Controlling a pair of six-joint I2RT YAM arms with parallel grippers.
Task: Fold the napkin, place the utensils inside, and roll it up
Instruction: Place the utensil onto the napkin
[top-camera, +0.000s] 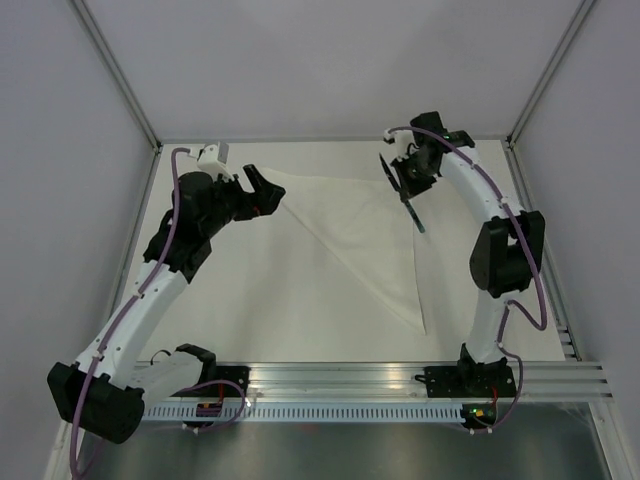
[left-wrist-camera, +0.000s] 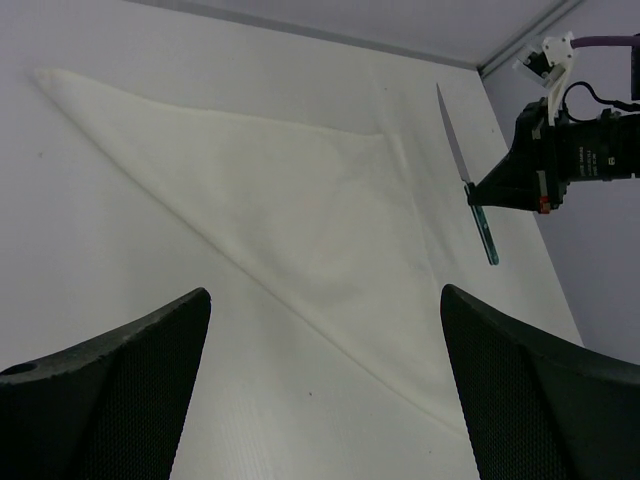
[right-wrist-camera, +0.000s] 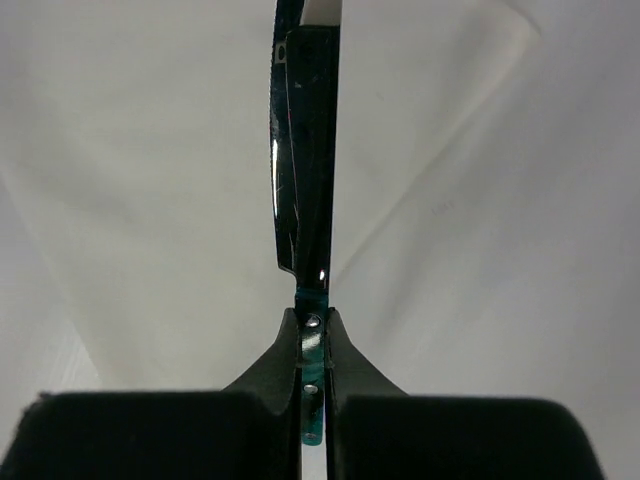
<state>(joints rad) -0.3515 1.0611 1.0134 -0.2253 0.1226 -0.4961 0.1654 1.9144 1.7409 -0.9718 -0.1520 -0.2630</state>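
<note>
Top external view: the napkin lies flat on the table as a white triangle, with one straight edge along the far side, one down the right, and a long diagonal running from the far-left corner to the near-right tip. The left gripper sits at that far-left corner with its jaws spread and nothing between them; it is well above the cloth, not touching it. The right gripper is over the far-right corner, clamped on the utensil, which slants along the napkin's right edge. Left wrist view: the left gripper shows both fingers wide apart and empty, with the napkin spread out ahead of them. Across the cloth, the right gripper pinches the utensil near its middle, pale blade up, teal handle hanging down. Right wrist view: the right gripper is closed tight on the teal handle of the utensil, whose dark blade reaches forward above the napkin.
</note>
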